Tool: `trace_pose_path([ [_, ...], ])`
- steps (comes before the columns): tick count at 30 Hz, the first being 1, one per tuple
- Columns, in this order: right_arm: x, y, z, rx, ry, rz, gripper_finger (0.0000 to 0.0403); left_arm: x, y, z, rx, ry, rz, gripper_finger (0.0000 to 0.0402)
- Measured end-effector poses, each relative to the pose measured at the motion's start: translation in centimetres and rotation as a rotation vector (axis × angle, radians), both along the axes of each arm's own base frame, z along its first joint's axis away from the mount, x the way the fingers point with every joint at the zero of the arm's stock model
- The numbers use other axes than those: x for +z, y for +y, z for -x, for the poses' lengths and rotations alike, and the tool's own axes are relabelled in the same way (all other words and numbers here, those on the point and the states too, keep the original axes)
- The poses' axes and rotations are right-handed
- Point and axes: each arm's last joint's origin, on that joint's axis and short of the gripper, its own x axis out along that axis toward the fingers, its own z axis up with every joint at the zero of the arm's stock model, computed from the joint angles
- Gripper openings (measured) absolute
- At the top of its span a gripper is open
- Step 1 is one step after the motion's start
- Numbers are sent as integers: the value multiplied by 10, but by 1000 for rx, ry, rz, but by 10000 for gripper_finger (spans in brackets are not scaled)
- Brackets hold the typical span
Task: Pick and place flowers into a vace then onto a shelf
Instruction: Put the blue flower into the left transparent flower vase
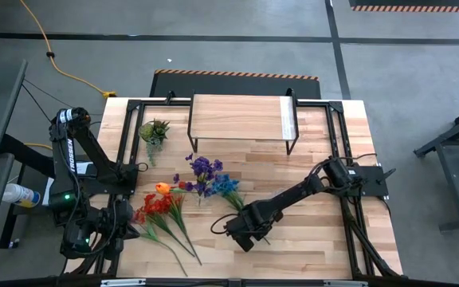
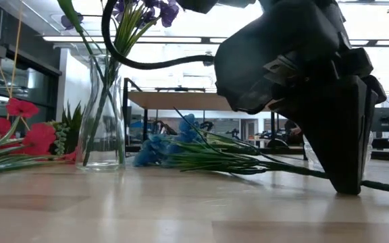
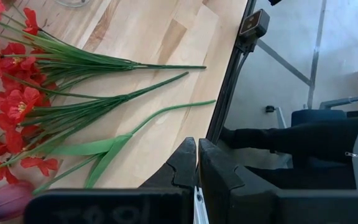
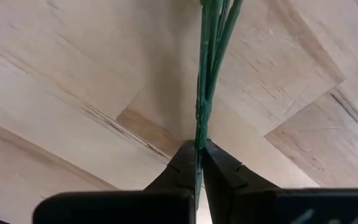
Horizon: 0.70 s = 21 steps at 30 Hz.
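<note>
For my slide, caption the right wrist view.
Right end effector shut on the blue flower's green stem, low over the wooden tabletop.

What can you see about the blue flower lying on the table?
The blue flower is a fake-looking spray: a bunch of bright blue blooms, thin green leaves and a long green stem. It lies flat on the wooden table, blooms toward the glass vase, beside it without visibly touching. The right gripper has pinched shut on the stem's end, down at the tabletop.
</note>
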Motion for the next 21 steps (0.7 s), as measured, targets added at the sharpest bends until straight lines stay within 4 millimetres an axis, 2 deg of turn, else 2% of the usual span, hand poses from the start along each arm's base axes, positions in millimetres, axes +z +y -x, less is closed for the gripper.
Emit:
trace_pose_path([
  [4,11,-8,9,-21,60,57,4,0,0,0,-1,0,-1,56],
  [8,32,-13,16,-45,66,76,4,0,0,0,-7,-2,-6,56],
  [14,53,-16,19,-109,6,78,3,0,0,0,-11,2,-6,56],
  [21,68,-18,22,-154,-34,77,2,0,0,0,-11,2,-6,56],
])
